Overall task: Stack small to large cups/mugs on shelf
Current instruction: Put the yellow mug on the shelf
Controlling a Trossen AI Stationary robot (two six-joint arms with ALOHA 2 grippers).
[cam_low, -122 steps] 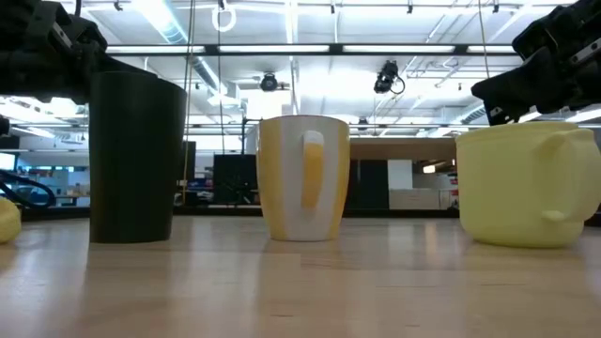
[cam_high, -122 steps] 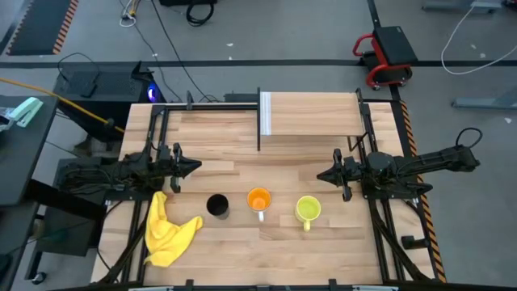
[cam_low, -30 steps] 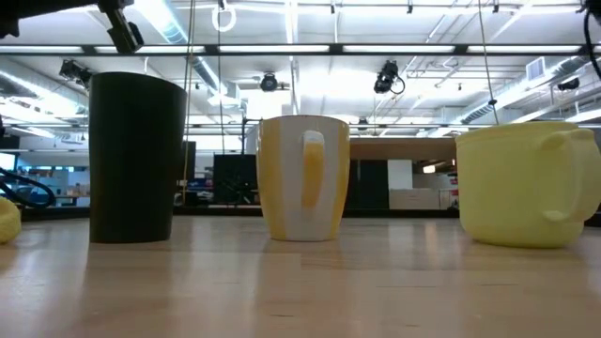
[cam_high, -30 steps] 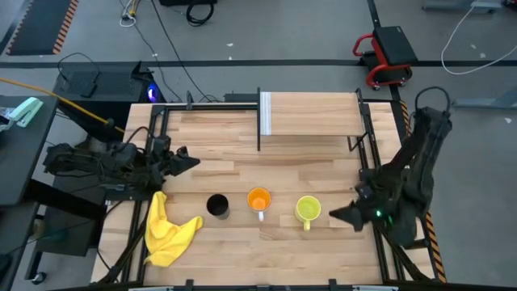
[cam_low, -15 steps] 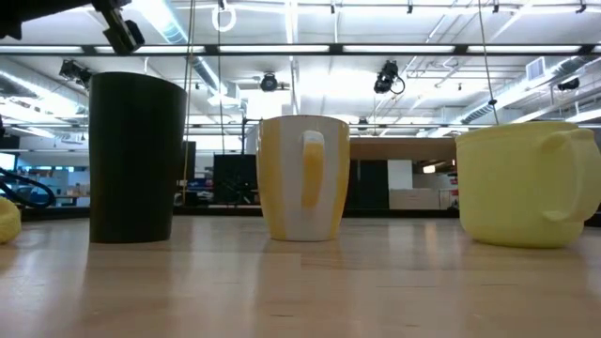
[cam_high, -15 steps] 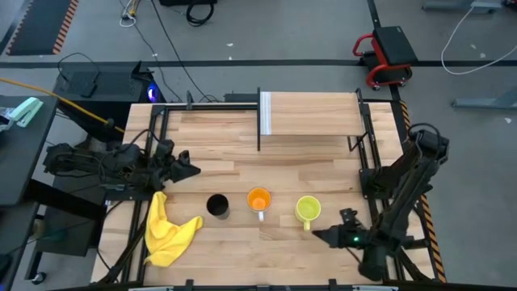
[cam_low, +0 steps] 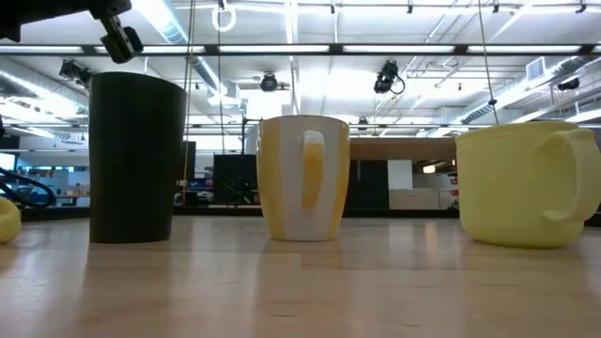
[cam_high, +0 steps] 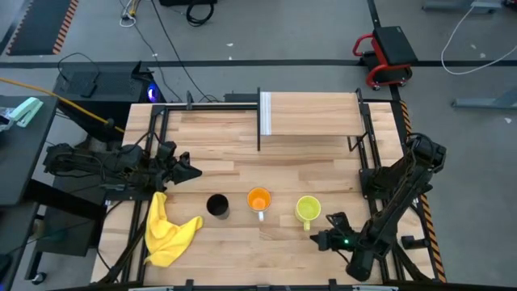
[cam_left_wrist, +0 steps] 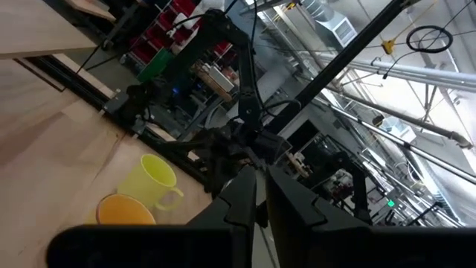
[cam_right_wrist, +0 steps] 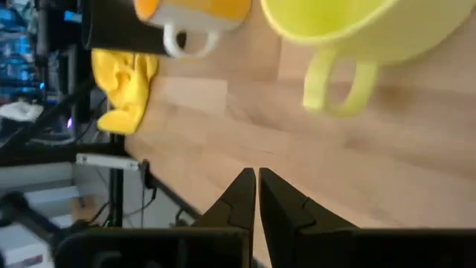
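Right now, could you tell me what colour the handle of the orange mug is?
White; the orange mug shows its handle most clearly in the right wrist view.

row: black cup, orange mug, green mug side by side with gaps between | left of row: cloth near the black cup | behind row: bare tabletop up to the shelf | shelf entry: black posts and white panel flank it | front-right: right gripper just beside green mug's handle
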